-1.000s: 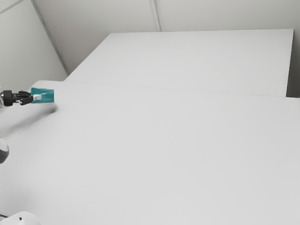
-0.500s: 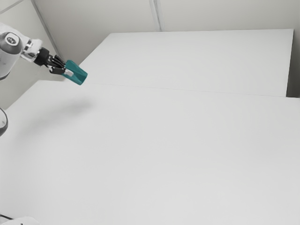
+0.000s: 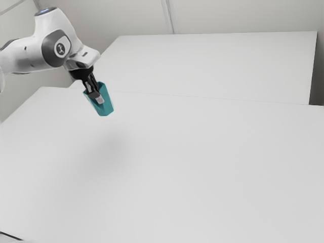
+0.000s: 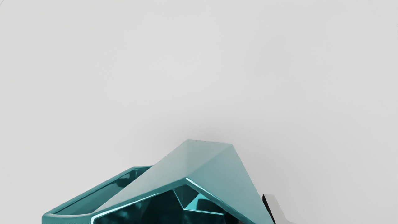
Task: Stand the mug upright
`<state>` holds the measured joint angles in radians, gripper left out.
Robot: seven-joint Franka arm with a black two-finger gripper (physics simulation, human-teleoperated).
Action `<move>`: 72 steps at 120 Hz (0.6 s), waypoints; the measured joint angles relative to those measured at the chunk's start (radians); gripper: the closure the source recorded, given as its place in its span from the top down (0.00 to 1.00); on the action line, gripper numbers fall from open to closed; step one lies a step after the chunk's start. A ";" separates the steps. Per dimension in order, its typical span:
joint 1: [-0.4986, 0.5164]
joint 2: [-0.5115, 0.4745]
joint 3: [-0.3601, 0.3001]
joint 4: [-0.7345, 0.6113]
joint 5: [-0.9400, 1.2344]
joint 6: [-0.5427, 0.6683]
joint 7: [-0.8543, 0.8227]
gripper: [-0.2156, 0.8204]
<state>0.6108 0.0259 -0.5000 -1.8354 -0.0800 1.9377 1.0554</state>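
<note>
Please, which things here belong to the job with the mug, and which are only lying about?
For the job:
- teal mug, tilted in the air
- hand, gripping it
- white table, probably for setting it down

Only lying about:
- dark cable, exterior view's lower left corner

Bright, even light washes the bench [image 3: 212, 167] nearly white — a faint, soft-edged shadow [image 3: 109, 152] spreads across it. Crisp glints trace the glossy mug [image 4: 211, 168] — its inside falls dark.
</note>
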 joint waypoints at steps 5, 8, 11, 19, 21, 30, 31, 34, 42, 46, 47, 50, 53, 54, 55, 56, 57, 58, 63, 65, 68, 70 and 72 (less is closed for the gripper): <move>-0.010 -0.025 -0.006 -0.047 0.002 0.026 -0.029 0.03; -0.017 -0.040 -0.009 -0.072 0.003 0.041 -0.046 0.03; -0.022 -0.056 -0.014 -0.096 0.004 0.055 -0.063 0.03; -0.029 -0.101 -0.036 -0.159 0.006 0.091 -0.106 0.03; -0.029 -0.109 -0.043 -0.174 0.006 0.100 -0.116 0.03; -0.032 -0.150 -0.072 -0.250 0.008 0.144 -0.161 0.03; -0.032 -0.155 -0.075 -0.259 0.008 0.149 -0.166 0.03; -0.032 -0.167 -0.082 -0.282 0.008 0.165 -0.180 0.03; -0.031 -0.200 -0.095 -0.348 0.010 0.209 -0.214 0.03; -0.030 -0.214 -0.101 -0.374 0.010 0.230 -0.230 0.03; -0.030 -0.218 -0.103 -0.380 0.010 0.235 -0.234 0.03; -0.029 -0.232 -0.108 -0.399 0.010 0.250 -0.245 0.03; -0.028 -0.247 -0.116 -0.417 0.011 0.264 -0.256 0.03; -0.028 -0.252 -0.118 -0.422 0.011 0.268 -0.259 0.03; -0.029 -0.256 -0.121 -0.426 0.011 0.273 -0.263 0.03; -0.029 -0.260 -0.123 -0.431 0.011 0.277 -0.266 0.03; -0.029 -0.265 -0.125 -0.437 0.011 0.282 -0.270 0.03; -0.029 -0.269 -0.126 -0.442 0.011 0.286 -0.273 0.03; -0.029 -0.292 -0.134 -0.466 0.011 0.305 -0.290 0.03; -0.029 -0.299 -0.136 -0.474 0.011 0.311 -0.296 0.03; -0.029 -0.308 -0.139 -0.485 0.011 0.320 -0.305 0.03; -0.029 -0.312 -0.140 -0.492 0.011 0.326 -0.311 0.03; -0.028 -0.317 -0.141 -0.498 0.011 0.331 -0.317 0.03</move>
<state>0.5826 -0.2908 -0.6406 -2.3338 -0.0693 2.2685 0.7380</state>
